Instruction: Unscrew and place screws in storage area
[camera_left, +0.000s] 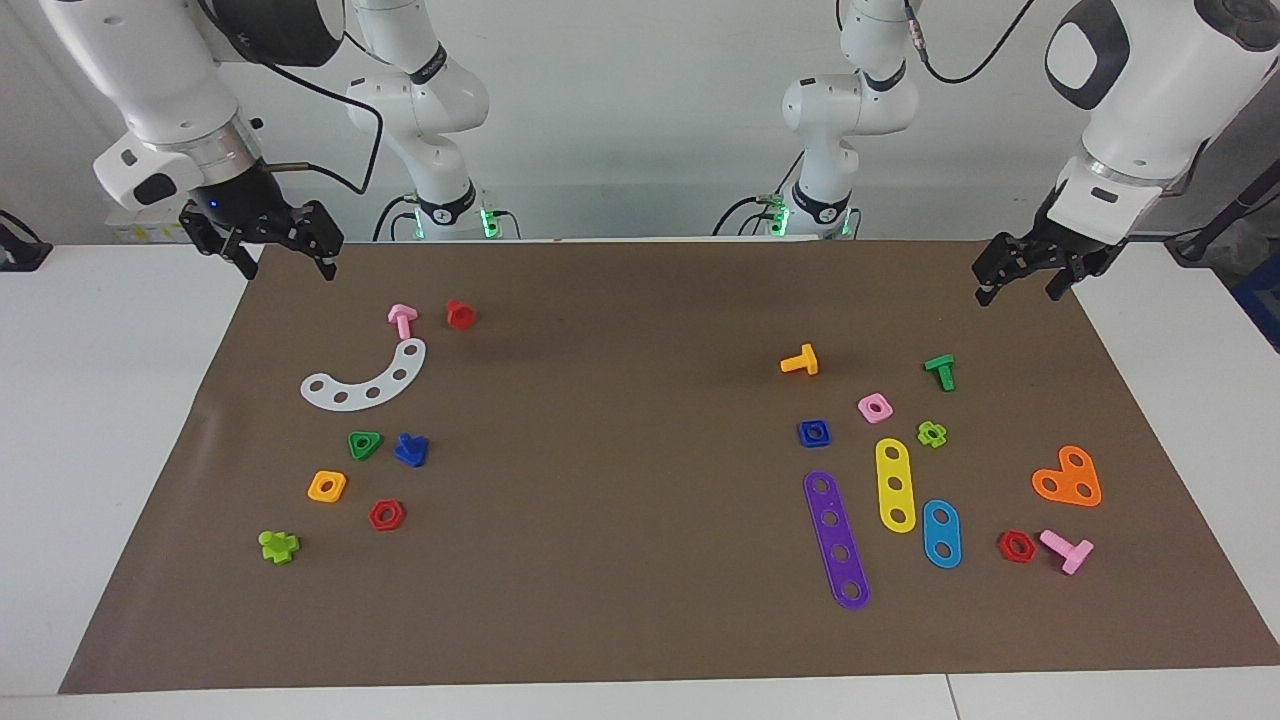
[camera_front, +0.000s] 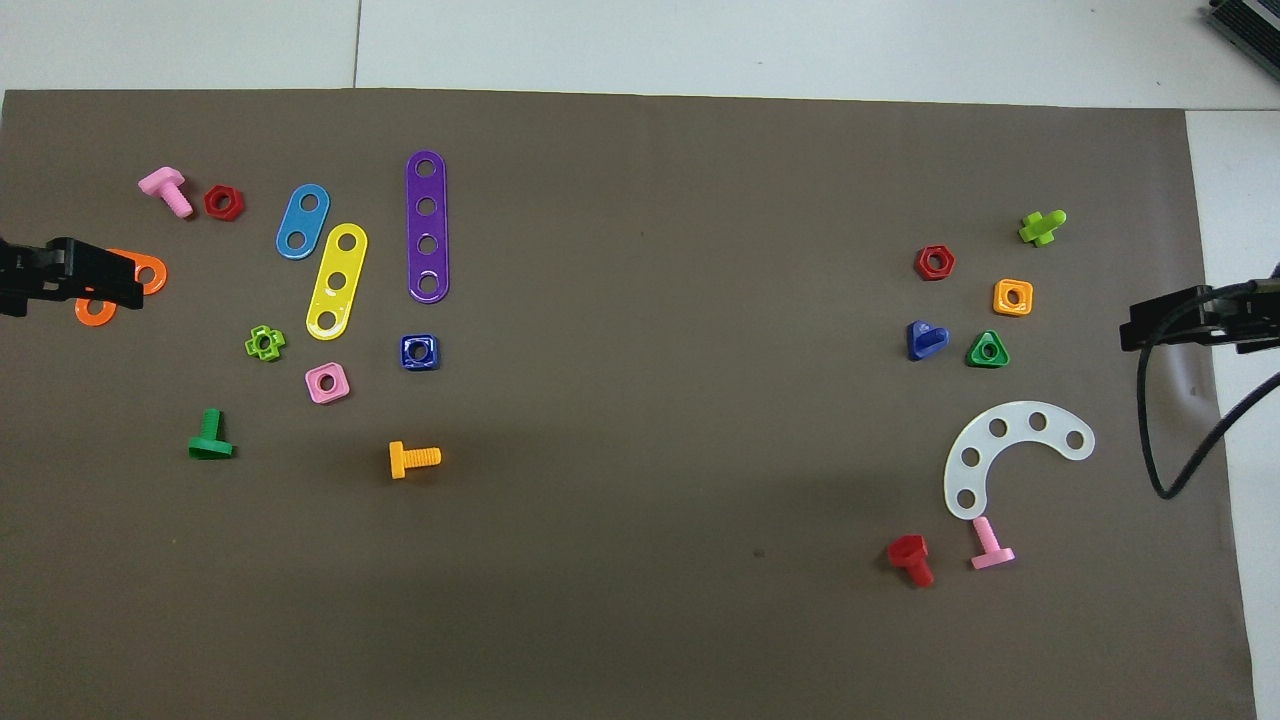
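Observation:
The blue bolt (camera_left: 411, 450) (camera_front: 925, 340) lies loose on the brown mat, beside the green triangle nut (camera_left: 364, 444) (camera_front: 988, 350). Around it are the white curved strip (camera_left: 365, 380) (camera_front: 1010, 450), the orange square nut (camera_left: 327, 486) (camera_front: 1012, 297) and a red hexagon nut (camera_left: 386, 515) (camera_front: 934, 262). My right gripper (camera_left: 285, 270) (camera_front: 1180, 320) is open and empty, raised over the mat's edge at the right arm's end. My left gripper (camera_left: 1020, 292) (camera_front: 70, 280) is open and empty, raised over the mat's edge at the left arm's end.
At the left arm's end lie purple (camera_left: 836, 540), yellow (camera_left: 895, 485) and blue (camera_left: 941, 533) strips, a blue square nut (camera_left: 814, 433), an orange heart plate (camera_left: 1068, 478), and orange (camera_left: 800, 361) and green (camera_left: 941, 371) bolts. Pink (camera_left: 402, 319), red (camera_left: 460, 314) and lime (camera_left: 278, 545) bolts lie near the white strip.

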